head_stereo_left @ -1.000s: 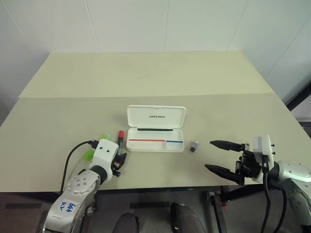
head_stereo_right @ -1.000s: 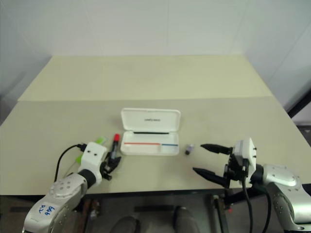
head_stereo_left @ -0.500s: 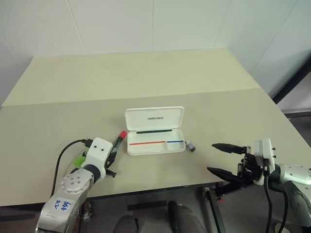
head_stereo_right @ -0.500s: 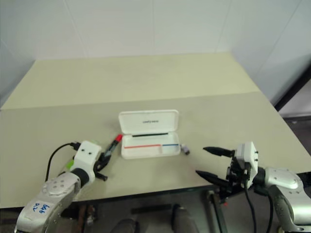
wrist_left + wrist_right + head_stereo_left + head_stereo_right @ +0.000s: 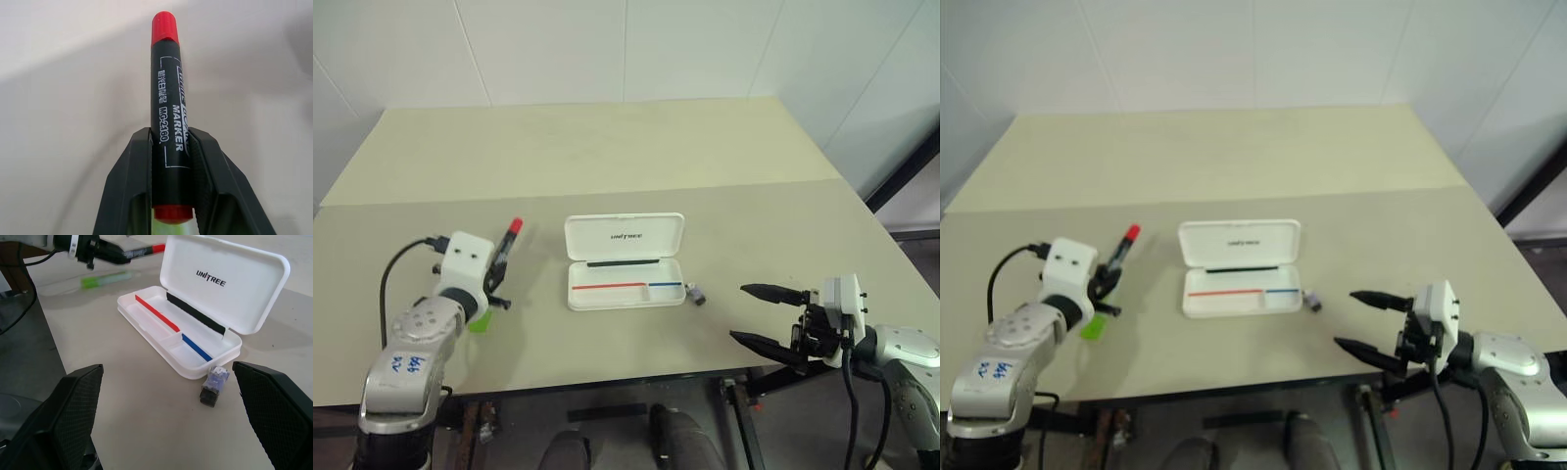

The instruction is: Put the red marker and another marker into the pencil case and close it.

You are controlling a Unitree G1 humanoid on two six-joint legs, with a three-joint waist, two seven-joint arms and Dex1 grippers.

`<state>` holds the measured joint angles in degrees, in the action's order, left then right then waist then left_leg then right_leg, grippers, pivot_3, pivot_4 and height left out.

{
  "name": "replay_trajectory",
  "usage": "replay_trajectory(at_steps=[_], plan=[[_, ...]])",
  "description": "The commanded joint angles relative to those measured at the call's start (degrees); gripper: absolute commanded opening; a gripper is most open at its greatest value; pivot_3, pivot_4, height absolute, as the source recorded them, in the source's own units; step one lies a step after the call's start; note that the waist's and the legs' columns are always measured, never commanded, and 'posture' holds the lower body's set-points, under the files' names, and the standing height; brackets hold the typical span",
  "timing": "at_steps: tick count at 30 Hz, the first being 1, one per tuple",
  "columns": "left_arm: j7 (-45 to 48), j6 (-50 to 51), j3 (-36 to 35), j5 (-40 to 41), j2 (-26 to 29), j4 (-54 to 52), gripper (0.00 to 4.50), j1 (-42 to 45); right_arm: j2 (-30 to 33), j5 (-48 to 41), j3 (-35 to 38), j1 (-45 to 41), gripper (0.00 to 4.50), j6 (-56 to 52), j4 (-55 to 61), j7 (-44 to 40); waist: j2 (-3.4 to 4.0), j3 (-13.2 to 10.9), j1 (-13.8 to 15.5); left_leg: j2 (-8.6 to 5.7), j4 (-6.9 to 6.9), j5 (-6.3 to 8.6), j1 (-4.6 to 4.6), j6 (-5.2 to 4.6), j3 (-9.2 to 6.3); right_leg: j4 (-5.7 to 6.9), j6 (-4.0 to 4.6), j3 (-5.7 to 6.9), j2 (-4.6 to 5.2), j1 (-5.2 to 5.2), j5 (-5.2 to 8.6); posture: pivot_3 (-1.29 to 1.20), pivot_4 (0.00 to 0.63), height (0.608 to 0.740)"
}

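we see a beige table [image 5: 607, 157] against white walls [image 5: 558, 49]; left gripper [image 5: 501, 257] clamps the red marker [image 5: 509, 238], right gripper [image 5: 766, 315] spread wide, lower right.

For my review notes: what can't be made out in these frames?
- Green highlighter: in the head views mostly hidden by the left gripper holding the red marker.
- Marker's small print: too small to read in the head views.
- Small grey block beside the pencil case: what it is stays unclear.
- Right gripper: finger bases cut off in the right wrist view.
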<state>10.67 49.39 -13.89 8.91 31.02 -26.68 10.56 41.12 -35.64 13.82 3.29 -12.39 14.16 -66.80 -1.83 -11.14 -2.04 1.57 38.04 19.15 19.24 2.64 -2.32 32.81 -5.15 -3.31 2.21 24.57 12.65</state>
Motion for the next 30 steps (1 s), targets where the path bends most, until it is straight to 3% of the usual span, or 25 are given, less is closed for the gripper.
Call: replay_trajectory(at_steps=[1, 6, 9, 12, 18, 25, 30], plan=[[1.8, -6.7, -2.8, 0.1, 2.1, 2.8, 0.65, 5.4, -0.4, -0.6, 0.9, -0.1, 4.5, 0.7, 1.2, 0.4, -0.05, 0.0, 0.3, 0.0, 0.0, 0.02, 0.02, 0.03, 0.02, 0.01, -0.03, -0.01, 0.0, 0.01, 0.02, 0.0, 0.15, 0.74], [3.5, -13.1, -1.7, 0.2, 2.0, 6.5, 0.65, 10.9, -0.8, -0.4, 1.1, 0.0, 4.5, 1.0, 1.3, 0.9, -0.06, 0.0, 0.5, -0.01, -0.03, 0.16, 0.02, 0.18, 0.05, 0.16, -0.23, -0.08, 0.04, 0.02, 0.13, 0.0, 0.15, 0.74], [8.5, -21.9, 3.7, -4.0, 6.8, 11.2, 0.65, 14.4, -1.2, -0.2, 1.0, 0.2, 4.5, 1.3, 1.3, 1.2, -0.12, -0.1, 0.6, -0.01, -0.04, 0.2, 0.06, 0.22, 0.01, 0.26, -0.53, -0.02, 0.05, 0.09, 0.02, 0.0, 0.15, 0.74], [10.9, -28.7, 5.6, -5.2, 8.3, 14.6, 0.65, 15.8, -1.4, -0.1, 0.9, 0.3, 4.5, 1.5, 1.3, 1.3, -0.1, -0.1, 0.6, -0.02, -0.1, 0.24, 0.03, 0.23, 0.04, 0.24, -0.6, -0.03, 0.05, 0.1, 0.02, 0.0, 0.15, 0.74], [19.7, -42.1, 4.0, 2.7, 5.1, 20.1, 0.65, 22.3, -2.2, 0.2, 1.0, 1.4, 4.5, 2.3, 2.0, 2.6, -0.11, -0.1, 0.6, -0.01, -0.09, 0.27, 0.06, 0.19, 0.07, 0.23, -0.7, -0.02, 0.07, 0.1, -0.02, 0.0, 0.15, 0.74], [32.1, -40.0, 6.7, 12.4, 4.3, 17.9, 0.65, 24.3, -2.8, 0.3, 1.4, 2.8, 4.5, 2.6, 3.6, 4.3, -0.09, -0.1, 0.6, -0.01, -0.08, 0.27, 0.01, 0.18, 0.11, 0.28, -0.82, -0.05, 0.06, 0.06, -0.09, 0.0, 0.15, 0.74], [42.2, -33.2, 10.5, 19.0, 6.3, 13.5, 0.65, 23.1, -3.1, 0.1, 1.9, 4.6, 4.5, 2.2, 5.9, 6.1, -0.09, -0.1, 0.5, -0.01, -0.06, 0.27, 0.01, 0.18, 0.12, 0.45, -0.84, -0.07, 0.04, 0.08, 0.01, 0.0, 0.15, 0.74]])
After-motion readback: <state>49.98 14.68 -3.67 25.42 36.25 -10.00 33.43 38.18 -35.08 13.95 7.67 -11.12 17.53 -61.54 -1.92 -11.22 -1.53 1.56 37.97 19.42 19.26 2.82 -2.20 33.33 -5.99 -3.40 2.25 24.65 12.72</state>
